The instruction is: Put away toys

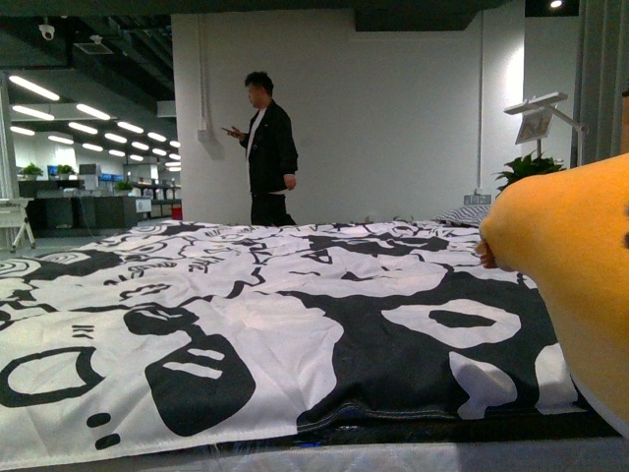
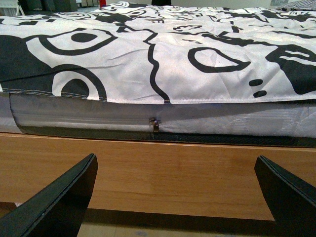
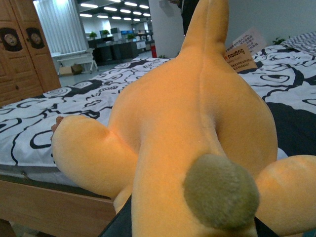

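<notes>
**Plush toy at the bed's near right edge, held up by the right gripper**

A soft yellow-orange plush animal (image 1: 580,275) is seen held up by the right gripper in front of the near right edge of a bed with a black-and-white patterned bed cover (image 1: 246,324). In the right wrist view its rounded body fills most of the picture, with a round olive-brown tail (image 3: 220,190) turned towards the camera and one limb hanging in front of the mattress edge. The right gripper (image 3: 186,232) holds the toy. Only dark slivers of its fingers (image 3: 121,222) are shown on either side of the plush, so it cannot be told how far it is closed.

The left gripper (image 2: 175,159) is held spread wide with nothing between its fingers. It is pointed at the light wooden bed frame (image 2: 163,173) on the near side, well apart from the toy.

An orange cardboard tag (image 3: 240,53) is attached near the toy's far end. Lettering resembling "nowong" is printed on it, but it cannot be read with certainty. The smaller lines below are too fine to be made out.
</notes>
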`<state>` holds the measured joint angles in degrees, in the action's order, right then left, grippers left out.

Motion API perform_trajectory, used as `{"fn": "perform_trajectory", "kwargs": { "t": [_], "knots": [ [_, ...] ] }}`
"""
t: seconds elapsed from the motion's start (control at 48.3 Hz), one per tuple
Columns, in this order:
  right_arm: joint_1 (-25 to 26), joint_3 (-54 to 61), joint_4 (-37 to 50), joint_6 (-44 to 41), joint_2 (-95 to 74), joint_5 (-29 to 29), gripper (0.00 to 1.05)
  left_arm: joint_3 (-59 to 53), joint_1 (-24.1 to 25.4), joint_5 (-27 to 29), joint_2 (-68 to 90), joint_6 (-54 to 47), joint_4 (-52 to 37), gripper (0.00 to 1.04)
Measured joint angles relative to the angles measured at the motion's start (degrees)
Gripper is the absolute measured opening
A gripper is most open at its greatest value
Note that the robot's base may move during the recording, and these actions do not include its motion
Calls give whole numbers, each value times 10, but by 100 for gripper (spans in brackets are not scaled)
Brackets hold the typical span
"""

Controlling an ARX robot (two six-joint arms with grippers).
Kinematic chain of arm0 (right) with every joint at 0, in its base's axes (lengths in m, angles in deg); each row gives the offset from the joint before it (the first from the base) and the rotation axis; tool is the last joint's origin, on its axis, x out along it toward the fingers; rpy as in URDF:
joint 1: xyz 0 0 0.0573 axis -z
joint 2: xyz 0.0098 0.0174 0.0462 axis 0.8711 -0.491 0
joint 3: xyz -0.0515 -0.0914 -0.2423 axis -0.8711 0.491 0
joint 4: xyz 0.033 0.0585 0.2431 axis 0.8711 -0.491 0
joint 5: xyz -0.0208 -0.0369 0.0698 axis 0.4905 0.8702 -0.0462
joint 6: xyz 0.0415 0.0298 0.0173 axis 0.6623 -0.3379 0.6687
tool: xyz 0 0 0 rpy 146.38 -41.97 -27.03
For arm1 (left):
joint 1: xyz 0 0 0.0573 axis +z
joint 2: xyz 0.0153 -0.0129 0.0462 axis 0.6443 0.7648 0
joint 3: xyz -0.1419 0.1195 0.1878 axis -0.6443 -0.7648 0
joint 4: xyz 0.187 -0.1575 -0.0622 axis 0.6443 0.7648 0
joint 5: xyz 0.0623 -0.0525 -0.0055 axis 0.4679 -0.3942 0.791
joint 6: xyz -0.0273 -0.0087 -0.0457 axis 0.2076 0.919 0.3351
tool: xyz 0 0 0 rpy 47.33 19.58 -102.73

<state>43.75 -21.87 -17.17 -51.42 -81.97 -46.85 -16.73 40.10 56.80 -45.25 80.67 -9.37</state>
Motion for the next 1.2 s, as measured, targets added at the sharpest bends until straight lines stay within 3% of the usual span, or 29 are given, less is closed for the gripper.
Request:
{"fn": "perform_trajectory", "kwargs": {
  "t": [1.2],
  "knots": [
    [-3, 0, 4, -7, 4, 5, 20, 0, 0, 0, -1, 0, 0, 99]
  ]
}}
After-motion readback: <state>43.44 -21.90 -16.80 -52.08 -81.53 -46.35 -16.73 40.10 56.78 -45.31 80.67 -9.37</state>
